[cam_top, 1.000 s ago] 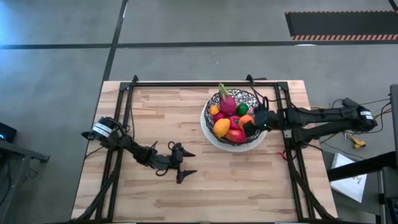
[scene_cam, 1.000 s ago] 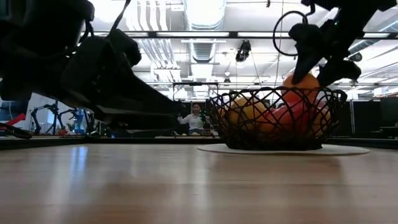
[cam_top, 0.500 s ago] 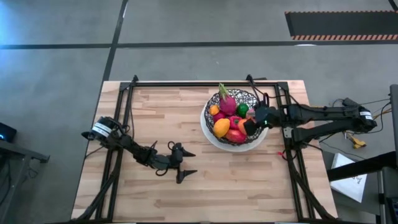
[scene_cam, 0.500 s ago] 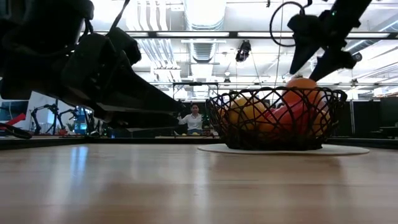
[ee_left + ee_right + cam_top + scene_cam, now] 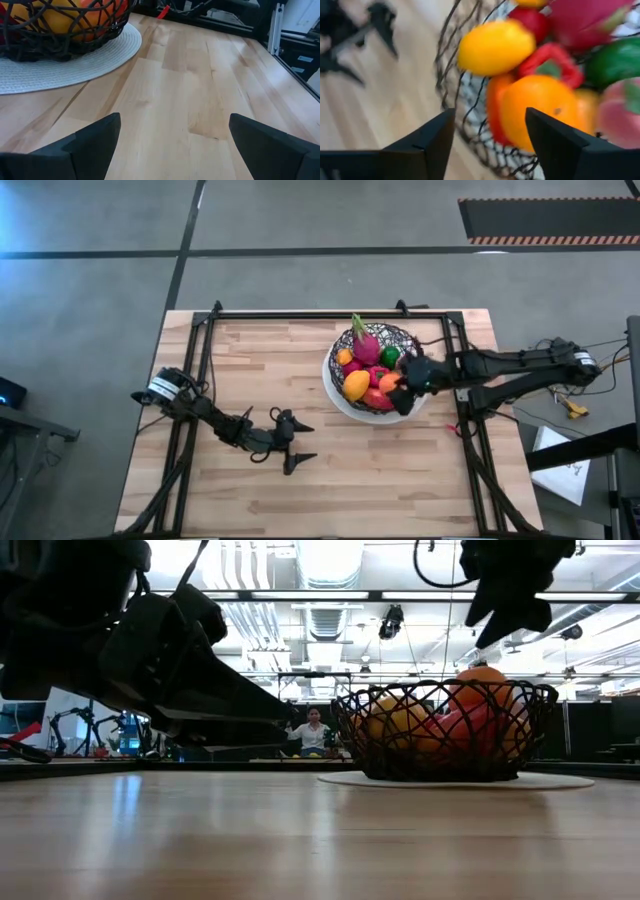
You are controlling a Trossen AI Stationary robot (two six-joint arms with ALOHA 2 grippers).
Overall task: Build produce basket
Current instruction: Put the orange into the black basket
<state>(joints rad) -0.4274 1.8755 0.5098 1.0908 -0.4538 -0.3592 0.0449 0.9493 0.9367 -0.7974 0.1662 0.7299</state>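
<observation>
Risen clear of the basket, right gripper with jaws spread, orange fruit released below them; probably last piece. Left gripper parked, jaws spread.

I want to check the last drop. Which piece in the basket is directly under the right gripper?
The round orange fruit, at the basket's right side. It lies between the open right gripper's fingers in the wrist view; the yellow piece sits farther in.
</observation>
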